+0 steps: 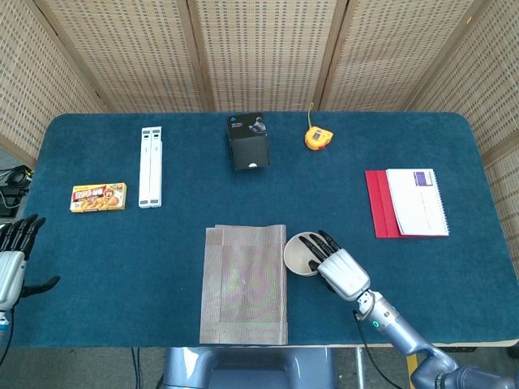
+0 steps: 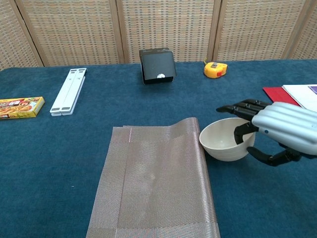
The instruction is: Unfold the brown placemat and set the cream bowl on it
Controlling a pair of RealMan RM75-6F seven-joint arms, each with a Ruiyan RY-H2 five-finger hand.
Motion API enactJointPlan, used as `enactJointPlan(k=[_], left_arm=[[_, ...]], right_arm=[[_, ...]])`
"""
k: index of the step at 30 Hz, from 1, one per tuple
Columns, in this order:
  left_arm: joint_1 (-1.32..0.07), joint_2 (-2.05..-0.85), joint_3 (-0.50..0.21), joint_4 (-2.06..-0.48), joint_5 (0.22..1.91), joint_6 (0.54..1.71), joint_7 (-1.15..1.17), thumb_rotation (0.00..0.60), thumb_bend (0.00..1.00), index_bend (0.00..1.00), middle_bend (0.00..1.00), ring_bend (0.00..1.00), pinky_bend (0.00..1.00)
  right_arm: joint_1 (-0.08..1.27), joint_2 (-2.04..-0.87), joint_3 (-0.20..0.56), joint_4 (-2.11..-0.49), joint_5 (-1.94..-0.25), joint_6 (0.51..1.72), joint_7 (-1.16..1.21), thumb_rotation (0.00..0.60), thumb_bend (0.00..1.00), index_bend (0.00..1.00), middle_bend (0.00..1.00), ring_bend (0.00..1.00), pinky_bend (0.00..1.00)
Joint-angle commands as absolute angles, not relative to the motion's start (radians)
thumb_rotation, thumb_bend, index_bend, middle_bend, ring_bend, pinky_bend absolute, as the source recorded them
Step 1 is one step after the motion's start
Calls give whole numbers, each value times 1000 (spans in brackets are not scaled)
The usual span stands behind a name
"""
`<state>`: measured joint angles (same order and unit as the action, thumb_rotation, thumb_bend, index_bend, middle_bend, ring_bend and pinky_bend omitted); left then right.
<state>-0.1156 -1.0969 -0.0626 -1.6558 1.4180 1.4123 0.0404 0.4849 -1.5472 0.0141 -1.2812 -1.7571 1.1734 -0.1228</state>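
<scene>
The brown placemat (image 1: 245, 284) (image 2: 156, 183) lies flat at the table's front centre, with its long side running front to back. The cream bowl (image 1: 298, 253) (image 2: 223, 144) sits right at the mat's right edge, tipped a little to the left. My right hand (image 1: 342, 271) (image 2: 285, 129) grips the bowl's right rim, fingers inside and thumb underneath on the outside. My left hand (image 1: 12, 259) hangs at the far left edge of the table with its fingers spread and holds nothing; the chest view does not show it.
Along the back stand a black box (image 1: 247, 142) and a yellow tape measure (image 1: 315, 138). A white folded stand (image 1: 150, 166) and a yellow food packet (image 1: 98, 197) lie at the left. A red folder with a white notebook (image 1: 415, 203) lies at the right.
</scene>
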Motion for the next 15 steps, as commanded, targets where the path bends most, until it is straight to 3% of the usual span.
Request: enactJointPlan(k=[1, 10, 15], left_arm=[[-116, -1096, -63, -1656, 1417, 1412, 40, 600, 0, 0, 0, 0, 0], [-121, -1096, -66, -1654, 1402, 1400, 35, 600, 0, 0, 0, 0, 0], [-126, -1096, -73, -1653, 1383, 1390, 38, 600, 0, 0, 0, 0, 0]], right_arm=[[497, -1568, 42, -1231, -1772, 1250, -60, 600, 683, 696, 0, 0, 0], [554, -1568, 151, -1117, -1702, 1297, 60, 600, 680, 698, 0, 0, 0], [638, -1601, 238, -953, -1607, 1220, 112, 600, 680, 701, 0, 0, 0]])
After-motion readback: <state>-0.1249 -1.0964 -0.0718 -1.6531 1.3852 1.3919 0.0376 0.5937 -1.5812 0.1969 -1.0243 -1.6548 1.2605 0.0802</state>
